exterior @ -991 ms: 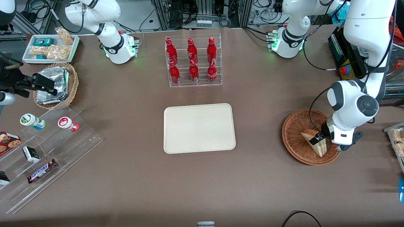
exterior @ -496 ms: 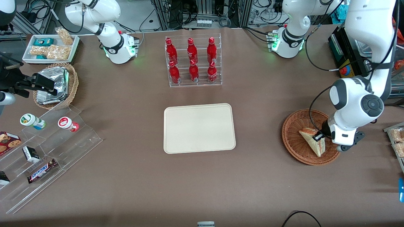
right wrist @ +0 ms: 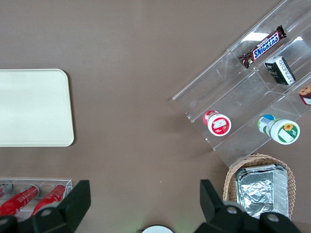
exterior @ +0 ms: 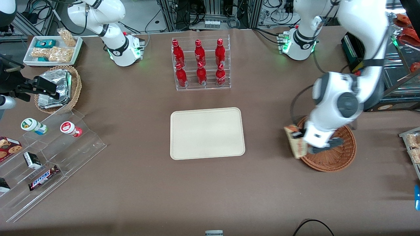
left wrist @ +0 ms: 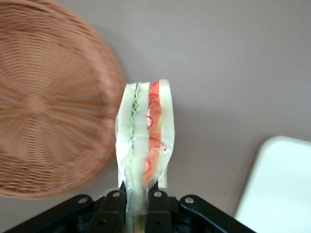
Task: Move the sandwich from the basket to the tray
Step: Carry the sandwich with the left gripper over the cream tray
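- Sandwich (left wrist: 145, 141): pale white bread, green and red-orange filling stripes under clear glossy wrap.
- Basket (exterior: 341, 154): reddish-brown wicker, ringed weave.
- Tray (exterior: 207, 133): plain cream-beige.
- Gripper (left wrist: 137, 206): black, clamped on the sandwich just above the basket's rim.
- Table (exterior: 262, 183): matte brown.
- Bottles (exterior: 199, 62): bright red with white script, in a clear rack.
- Foil packets (exterior: 55, 87): crinkled silver, in a tan wicker basket.
- Chocolate bar (right wrist: 265, 47): dark brown wrapper, blue-and-white lettering.

Six red bottles (exterior: 200, 62) stand in a clear rack (exterior: 200, 86).
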